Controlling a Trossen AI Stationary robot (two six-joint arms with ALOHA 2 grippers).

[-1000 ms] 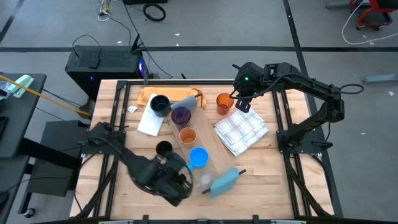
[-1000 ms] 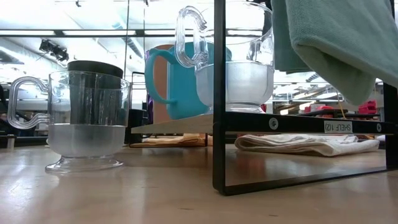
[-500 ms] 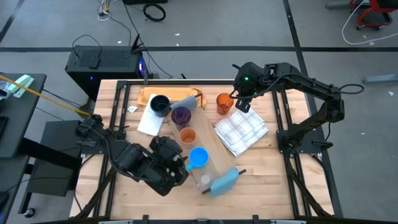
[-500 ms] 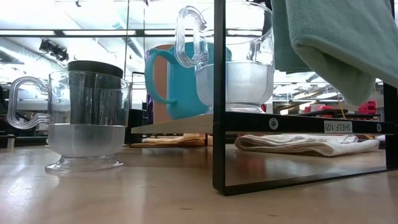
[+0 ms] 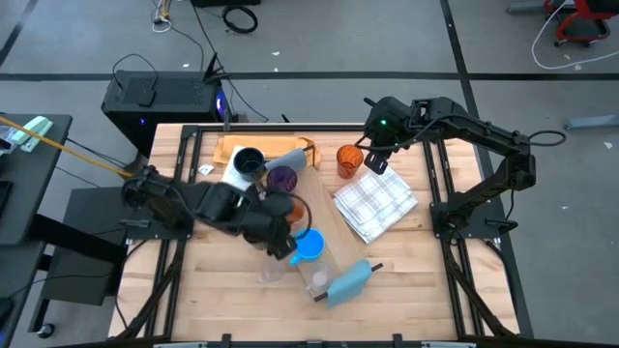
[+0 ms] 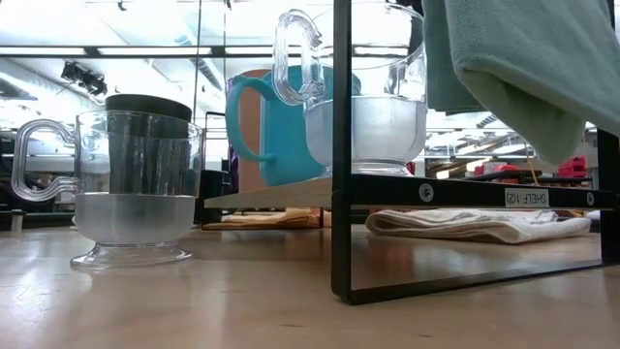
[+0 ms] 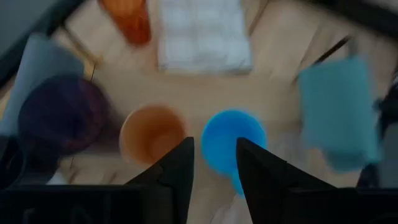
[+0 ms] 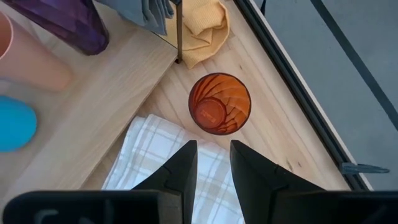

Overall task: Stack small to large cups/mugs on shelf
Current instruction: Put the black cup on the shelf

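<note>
Left hand, fingers part-spread and pinching nothing, hangs over the shelf between the pale orange cup and blue mug; right hand, empty, narrow gap, waits above the far-right ribbed orange cup.

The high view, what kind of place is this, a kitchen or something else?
Likely a robotics lab, not a kitchen: a framed wooden table on grey floor, loose cables, and a black equipment case beside it.

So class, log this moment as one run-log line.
left gripper: open, empty, beside blue mug | right gripper: above orange cup
</note>
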